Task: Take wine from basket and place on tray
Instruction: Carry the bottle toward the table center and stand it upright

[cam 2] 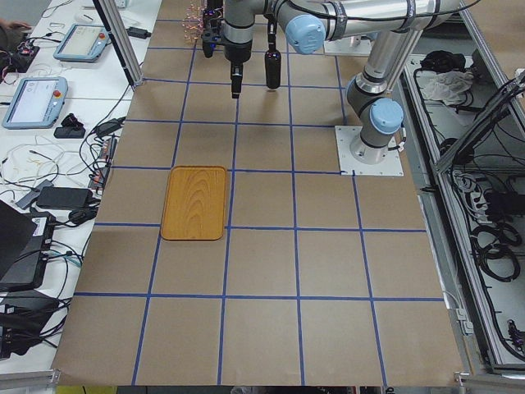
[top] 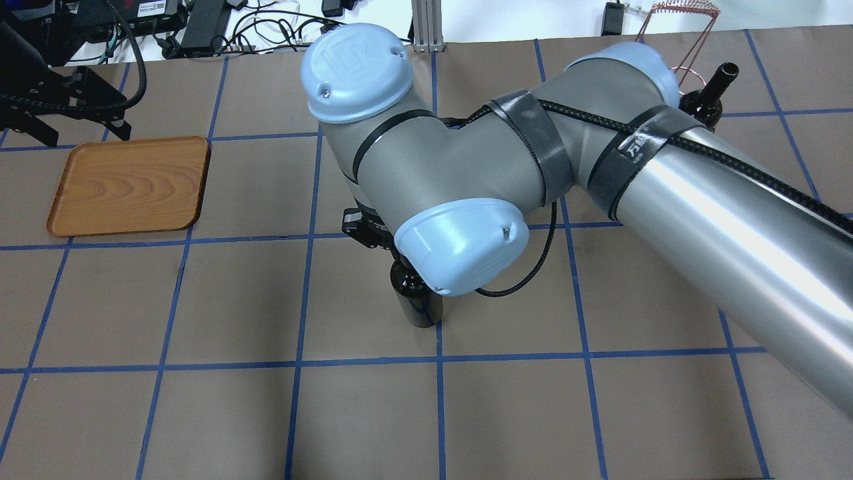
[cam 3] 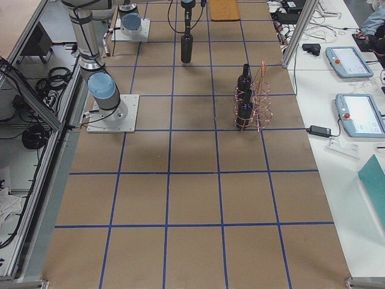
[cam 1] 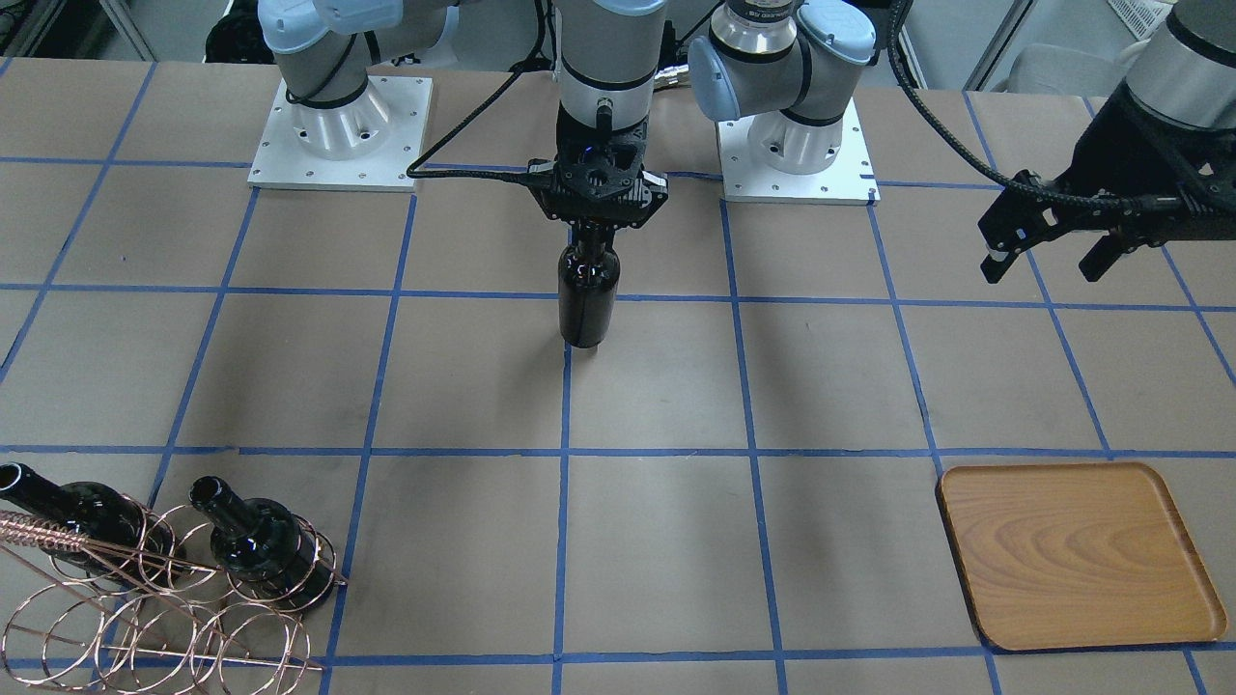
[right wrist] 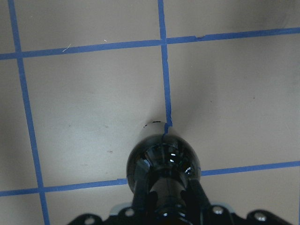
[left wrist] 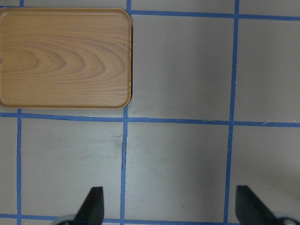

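Exterior front-facing view, and the action sits right in the middle of the table [cam 1: 463, 541]: the right gripper [cam 1: 596, 236] points straight down and is clamped on the slim neck of the wine bottle [cam 1: 585, 304]. The bottle is upright, its base over one of the blue tape lines [cam 1: 563, 541], a short way out from the robot's two base plates. Whether that base touches the paper or hangs just above it, I cannot tell from any angle. The right wrist-mounted view looks down over the glossy black shoulders, with a finger [right wrist: 140, 199] pressed on either side of the neck, so that grip is firm. Over on the robot's left, the left gripper [cam 1: 1048, 263] hovers above the table with its jaws spread wide and nothing between them. The left wrist-mounted view backs that up, the two fingertips [left wrist: 93, 206] standing far apart over bare taped paper. The wooden tray [cam 1: 1077, 555] lies flat on the table on that same side, farther out from the robot than the left gripper and well apart from the held bottle. At the opposite corner stands the copper wire basket [cam 1: 145, 618], with a second bottle [cam 1: 82, 516] and a third bottle [cam 1: 261, 545] seated in its rings, necks up and side by side.
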### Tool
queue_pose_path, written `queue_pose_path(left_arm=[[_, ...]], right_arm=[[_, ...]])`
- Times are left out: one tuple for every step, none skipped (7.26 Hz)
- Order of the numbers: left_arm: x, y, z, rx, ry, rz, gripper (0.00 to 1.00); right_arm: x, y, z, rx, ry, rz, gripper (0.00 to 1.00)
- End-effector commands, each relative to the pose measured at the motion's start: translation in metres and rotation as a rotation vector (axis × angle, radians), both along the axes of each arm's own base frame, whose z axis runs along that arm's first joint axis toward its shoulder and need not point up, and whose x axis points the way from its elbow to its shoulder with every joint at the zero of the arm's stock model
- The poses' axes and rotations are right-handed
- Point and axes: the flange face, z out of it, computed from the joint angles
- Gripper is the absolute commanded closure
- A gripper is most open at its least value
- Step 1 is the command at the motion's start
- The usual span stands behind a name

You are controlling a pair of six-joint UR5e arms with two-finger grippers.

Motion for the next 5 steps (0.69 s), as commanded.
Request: queue_pose_path(left_arm=[[-0.001,0.0,-0.003,0.007,0.004,-0.001,0.0],[-0.001,0.001,-0.003,0.007,0.002,-0.001,0.0],[-0.002,0.002,-0.003,0.01,0.003,-0.001,0.0],[-0.002,0.003,-0.003,0.013,0.004,-0.001,0.0],[-0.003,0.004,-0.003,0.015,0.005,-0.002,0.0]], right_arm=[[0.002,-0.002,-0.004,0.0,-0.003,-0.001,1.0],[0.003,-0.001,-0.003,0.003,-0.01,-0.001,1.0],[0.006,0.001,0.001,-0.001,-0.023,-0.045,1.0],[0.014,0.006,0.0,-0.006,-0.027,-0.037,1.0],[0.016,0.008,-0.002,-0.004,-0.024,-0.034,1.0]])
